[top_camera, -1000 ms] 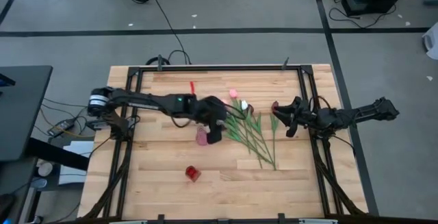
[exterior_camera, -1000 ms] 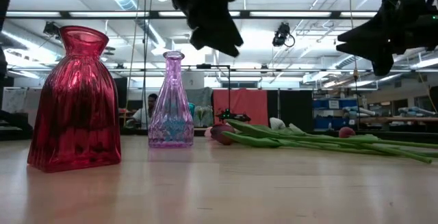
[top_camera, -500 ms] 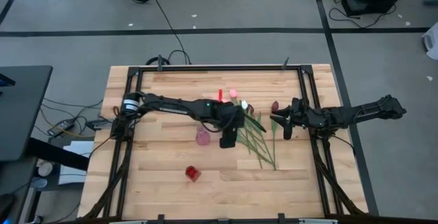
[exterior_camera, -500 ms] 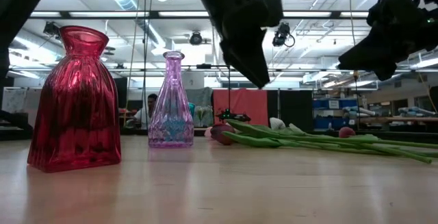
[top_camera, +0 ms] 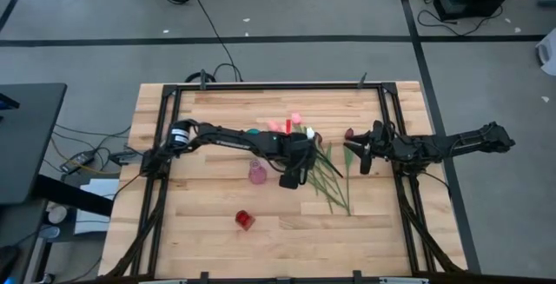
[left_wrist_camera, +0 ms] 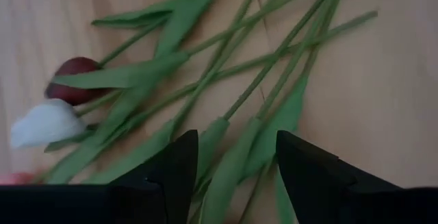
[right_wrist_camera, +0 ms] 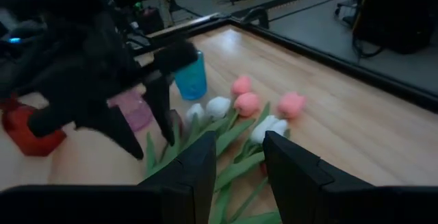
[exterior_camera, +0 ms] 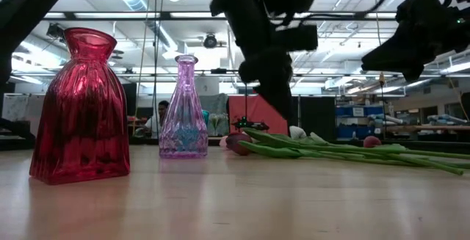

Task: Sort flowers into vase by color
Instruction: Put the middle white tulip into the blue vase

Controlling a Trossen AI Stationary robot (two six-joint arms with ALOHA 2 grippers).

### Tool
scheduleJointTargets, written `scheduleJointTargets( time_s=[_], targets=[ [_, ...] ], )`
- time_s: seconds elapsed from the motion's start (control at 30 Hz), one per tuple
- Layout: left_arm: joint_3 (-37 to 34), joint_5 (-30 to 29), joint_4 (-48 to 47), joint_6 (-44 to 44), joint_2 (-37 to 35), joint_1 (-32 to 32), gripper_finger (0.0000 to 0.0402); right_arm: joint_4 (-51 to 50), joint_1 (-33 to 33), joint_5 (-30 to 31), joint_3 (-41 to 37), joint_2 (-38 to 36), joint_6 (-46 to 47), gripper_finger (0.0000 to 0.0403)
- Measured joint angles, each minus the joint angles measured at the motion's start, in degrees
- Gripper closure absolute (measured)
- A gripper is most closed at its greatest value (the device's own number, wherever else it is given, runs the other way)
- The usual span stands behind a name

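Several artificial tulips (top_camera: 323, 169) lie flat in a loose bunch on the wooden table, with pink, white and maroon heads toward the far side and green stems fanning toward the near side. They also show in the low view (exterior_camera: 330, 149) and in the left wrist view (left_wrist_camera: 226, 80). My left gripper (top_camera: 292, 176) is open and hovers just above the stems (left_wrist_camera: 236, 176), its tips clear of them in the low view (exterior_camera: 277, 97). My right gripper (top_camera: 359, 158) is open and empty. It hangs above the table to the right of the bunch (right_wrist_camera: 239, 176).
A pink glass vase (top_camera: 257, 173) stands left of the bunch, and a red vase (top_camera: 245, 221) stands nearer the front edge. In the low view they are the red vase (exterior_camera: 81, 108) and the pink vase (exterior_camera: 183, 111). A blue vase (right_wrist_camera: 190, 77) stands beyond the pink vase. A black frame (top_camera: 395, 188) runs along the table's sides.
My left gripper has moved toward the table's right edge, past the pink vase, and has come down over the tulip stems. It has stayed open. The flowers have not moved.
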Motion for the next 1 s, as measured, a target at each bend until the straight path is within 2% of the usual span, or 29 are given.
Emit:
scheduleJointTargets(
  time_s=[0.17,0.33,0.47,0.67,0.87,1.0],
  targets=[
    [-0.02,-0.85,0.50,2.46,2.78,0.00,0.0198,0.79,0.02,1.07,0.00,0.11,-0.65,0.0267],
    [-0.07,-4.48,0.91,6.39,4.45,-0.32,0.0210,0.83,0.00,3.48,0.00,0.11,-0.85,0.0267],
    [0.00,-4.60,0.63,7.93,5.62,-0.40,0.0245,2.05,-0.04,4.83,-0.02,0.25,-1.81,0.0267],
    [0.10,-5.37,0.29,8.22,6.10,-0.88,0.0321,2.12,-0.07,4.71,-0.06,0.39,-2.23,0.0267],
    [5.12,-8.55,-7.93,8.53,6.45,-1.33,0.0381,2.11,-0.09,5.35,-0.07,0.39,-2.25,0.0267],
    [12.00,-12.07,-17.37,8.56,6.45,-1.40,0.0383,2.16,-0.11,6.29,-0.07,0.39,-2.25,0.0267]
  ],
)
